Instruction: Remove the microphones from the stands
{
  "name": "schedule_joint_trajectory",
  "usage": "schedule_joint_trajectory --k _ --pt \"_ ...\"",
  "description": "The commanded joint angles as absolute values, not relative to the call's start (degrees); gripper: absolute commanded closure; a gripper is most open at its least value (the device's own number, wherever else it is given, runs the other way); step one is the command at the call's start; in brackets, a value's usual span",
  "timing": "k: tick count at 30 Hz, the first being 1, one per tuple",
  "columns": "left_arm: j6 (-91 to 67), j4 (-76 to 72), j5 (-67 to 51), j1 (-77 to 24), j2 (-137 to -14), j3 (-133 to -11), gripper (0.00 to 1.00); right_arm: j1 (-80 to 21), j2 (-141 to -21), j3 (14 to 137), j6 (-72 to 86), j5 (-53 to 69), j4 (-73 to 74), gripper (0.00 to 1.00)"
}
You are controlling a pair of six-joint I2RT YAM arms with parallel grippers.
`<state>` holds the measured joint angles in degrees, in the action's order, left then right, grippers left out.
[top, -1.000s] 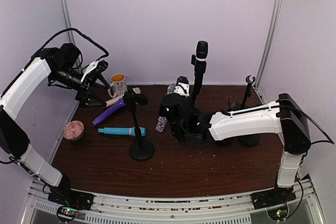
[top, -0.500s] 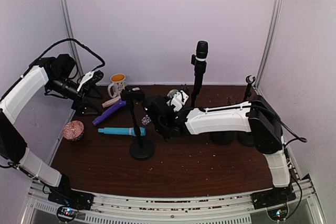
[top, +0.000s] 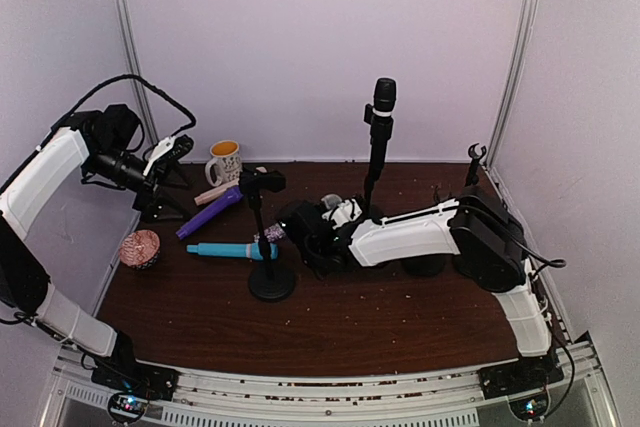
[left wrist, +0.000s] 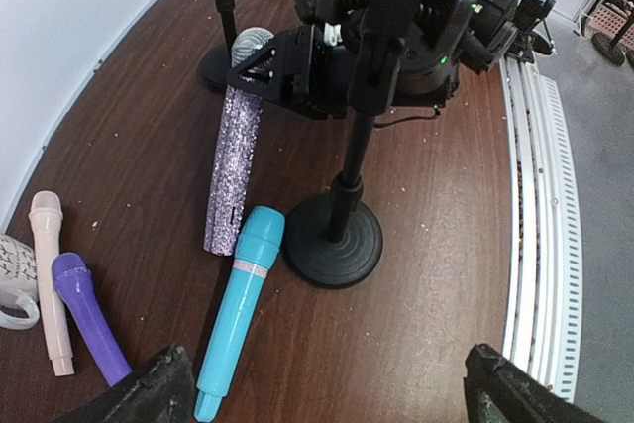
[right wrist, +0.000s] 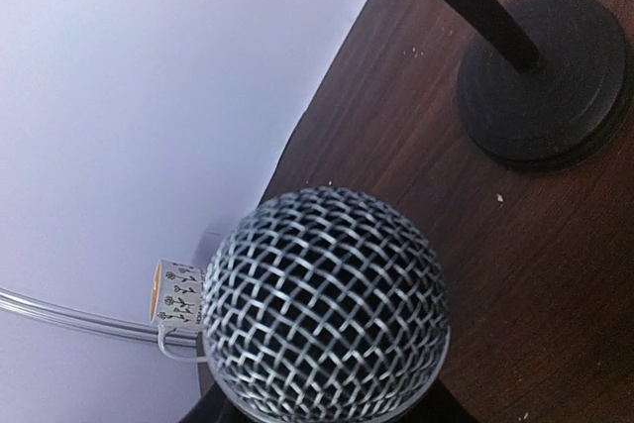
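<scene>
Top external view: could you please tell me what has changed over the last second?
The right fingers, shut on the glitter microphone, carried it left, down beside the short stand. The left fingers, open, drew back slightly leftward. The black microphone on its tall stand, the teal microphone, mug and bowl stayed put.

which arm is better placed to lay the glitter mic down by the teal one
Right. The right gripper is shut on the glittery microphone, low beside the teal microphone; the left gripper hangs open near the mug.
</scene>
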<state>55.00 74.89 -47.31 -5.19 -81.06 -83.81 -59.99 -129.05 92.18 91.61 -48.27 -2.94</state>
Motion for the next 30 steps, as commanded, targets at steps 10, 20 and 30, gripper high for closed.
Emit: schedule_joint_trajectory --k 10,20,30 --pt "55.4 73.8 -49.5 -4.7 -81.0 -84.1 0.02 -56.9 -133.2 87.3 84.0 -20.5 -28.9 0.37" --pt "55.1 73.7 -50.1 -4.7 -81.3 -83.8 0.02 -55.6 -126.6 77.5 70.8 -9.9 -41.2 0.22" --pt "54.3 73.4 -50.9 -4.7 -81.8 -84.3 0.02 -58.5 -114.8 58.7 50.4 -7.7 -52.8 0.32"
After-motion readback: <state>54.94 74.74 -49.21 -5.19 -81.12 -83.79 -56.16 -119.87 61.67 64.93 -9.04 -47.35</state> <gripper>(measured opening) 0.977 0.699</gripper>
